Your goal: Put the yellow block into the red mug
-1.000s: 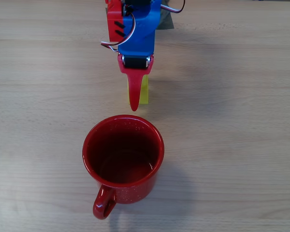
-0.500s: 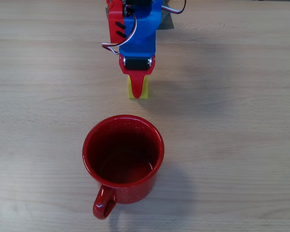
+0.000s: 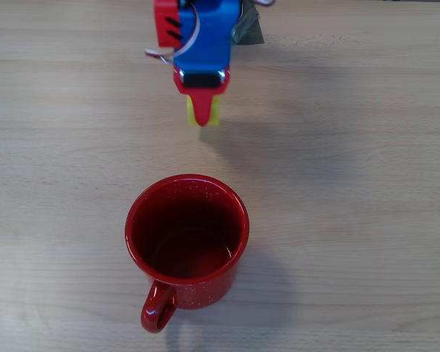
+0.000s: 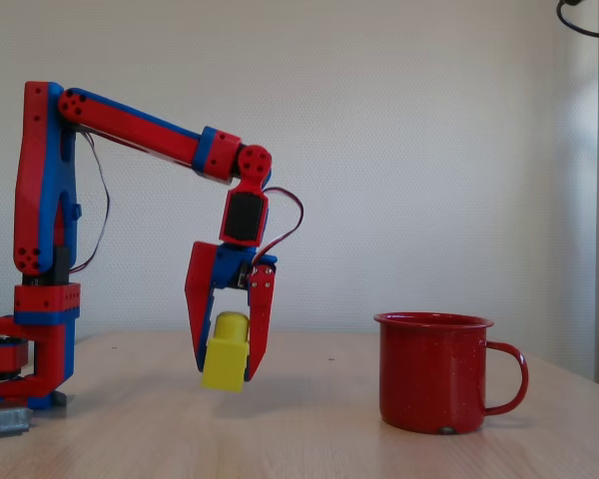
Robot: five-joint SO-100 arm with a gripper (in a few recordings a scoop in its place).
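From the fixed view I see my end effector [image 4: 230,371] pinching the yellow block [image 4: 225,364] between its two red fingers, the block hanging clear above the bench [image 4: 309,439], stud upward and slightly tilted. The red mug [image 4: 435,371] stands upright, well apart to the right, its handle pointing away from the arm.

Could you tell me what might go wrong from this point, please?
The yellow block hangs tilted in the gripper, clear of the table, so it may slip out on the way. The red mug stands tall beside it; a low approach could knock its rim.
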